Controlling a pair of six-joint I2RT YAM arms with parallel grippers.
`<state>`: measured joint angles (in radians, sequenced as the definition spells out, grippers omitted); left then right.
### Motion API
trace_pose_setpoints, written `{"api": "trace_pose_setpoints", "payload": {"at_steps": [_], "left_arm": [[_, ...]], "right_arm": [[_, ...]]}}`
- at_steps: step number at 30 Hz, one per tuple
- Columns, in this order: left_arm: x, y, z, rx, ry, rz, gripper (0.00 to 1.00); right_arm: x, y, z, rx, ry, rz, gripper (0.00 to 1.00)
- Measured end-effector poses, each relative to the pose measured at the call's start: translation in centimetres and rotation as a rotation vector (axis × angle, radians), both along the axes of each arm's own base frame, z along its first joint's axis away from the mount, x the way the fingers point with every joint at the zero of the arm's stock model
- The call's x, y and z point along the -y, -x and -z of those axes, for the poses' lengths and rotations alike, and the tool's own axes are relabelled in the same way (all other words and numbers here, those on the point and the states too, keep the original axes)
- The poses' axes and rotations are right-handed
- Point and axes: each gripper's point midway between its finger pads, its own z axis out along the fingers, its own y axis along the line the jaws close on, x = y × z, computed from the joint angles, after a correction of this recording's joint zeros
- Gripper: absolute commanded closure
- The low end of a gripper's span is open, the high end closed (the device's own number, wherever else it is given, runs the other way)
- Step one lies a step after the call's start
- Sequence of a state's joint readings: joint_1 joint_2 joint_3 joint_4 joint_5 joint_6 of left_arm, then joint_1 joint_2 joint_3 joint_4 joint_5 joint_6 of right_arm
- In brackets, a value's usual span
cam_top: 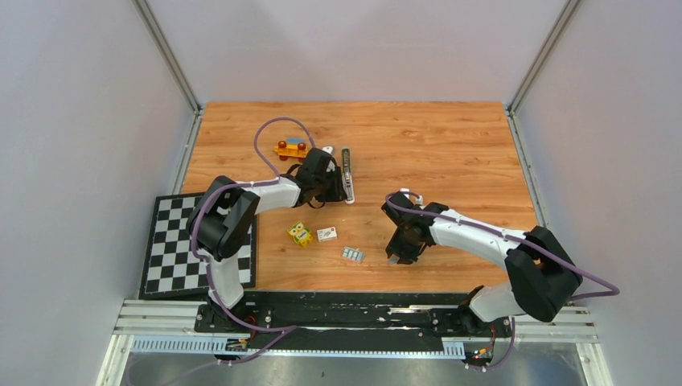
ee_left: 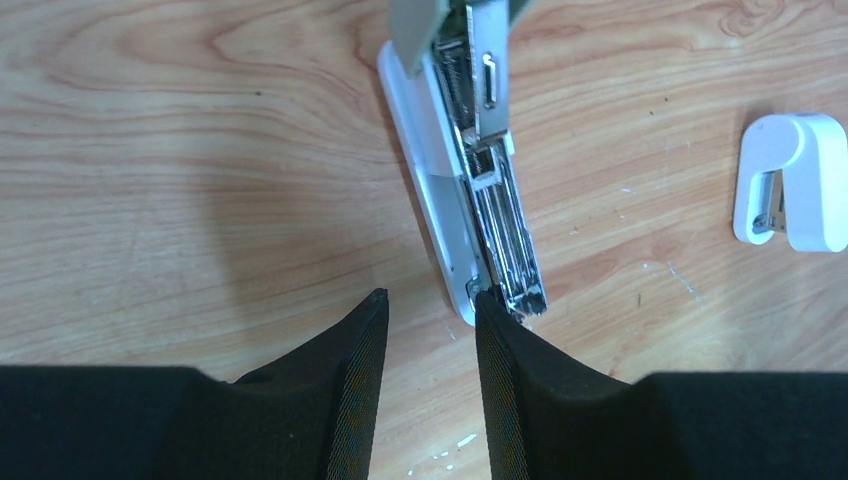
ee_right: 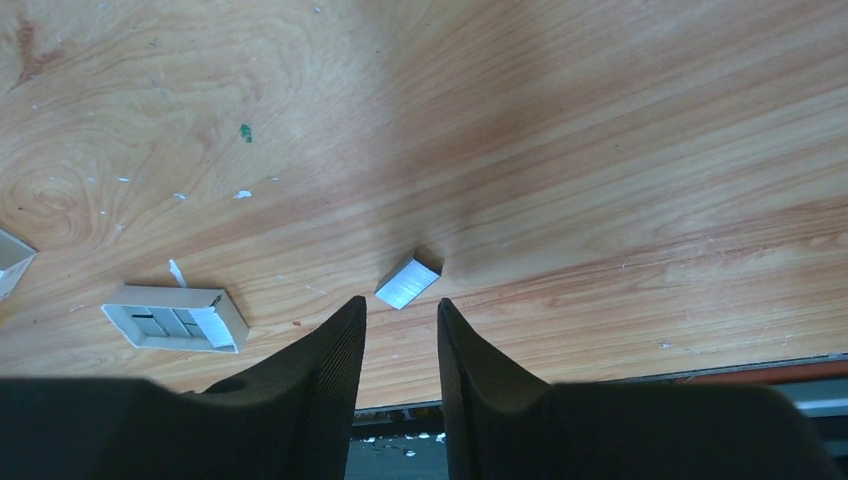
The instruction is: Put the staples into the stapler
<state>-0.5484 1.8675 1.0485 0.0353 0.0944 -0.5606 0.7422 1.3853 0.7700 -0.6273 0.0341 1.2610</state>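
Top external: stapler lies open at centre-left of the wooden table, far of a yellow cube and a small white box. Its long axis runs near to far, the far end leaning a touch left. Left gripper crowds it from the left; right gripper hangs low at centre-right near the front edge. Staples not made out from up here. Left wrist: fingers apart, bare wood between them, one fingertip touching the stapler's end; nothing clamped. Magazine channel faces up, bright and exposed, running straight away from the fingertips. It looks ready to receive, though I cannot tell whether it is empty. Right wrist: fingers apart with nothing between; the staples, a short silver block, lie flat on the wood just beyond the tips. The block's long axis is diagonal, near-left to far-right. An open white tray sits well to its left. Judgement: the pickup of the staples is the step in hand. The next move calls for turning the wrist so the pads straddle the block's narrow width, lowering, and closing gently. The block then has to be lined up with the channel's near-far run.
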Motion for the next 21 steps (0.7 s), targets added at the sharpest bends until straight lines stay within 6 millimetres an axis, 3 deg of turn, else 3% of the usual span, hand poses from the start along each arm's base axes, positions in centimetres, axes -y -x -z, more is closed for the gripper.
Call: {"api": "trace_pose_setpoints", "payload": {"at_steps": [10, 16, 21], "left_arm": [[0.4, 0.6, -0.4, -0.003, -0.002, 0.010, 0.59], [-0.2, 1.5, -3.6, 0.055, 0.048, -0.007, 0.58], [-0.6, 2.2, -5.6, 0.091, 0.084, -0.016, 0.58]], "right_arm": [[0.1, 0.3, 1.2, -0.022, 0.045, 0.003, 0.65], [0.1, 0.2, 1.6, -0.024, 0.068, 0.004, 0.67], [0.1, 0.0, 1.6, -0.020, 0.077, 0.005, 0.76]]}}
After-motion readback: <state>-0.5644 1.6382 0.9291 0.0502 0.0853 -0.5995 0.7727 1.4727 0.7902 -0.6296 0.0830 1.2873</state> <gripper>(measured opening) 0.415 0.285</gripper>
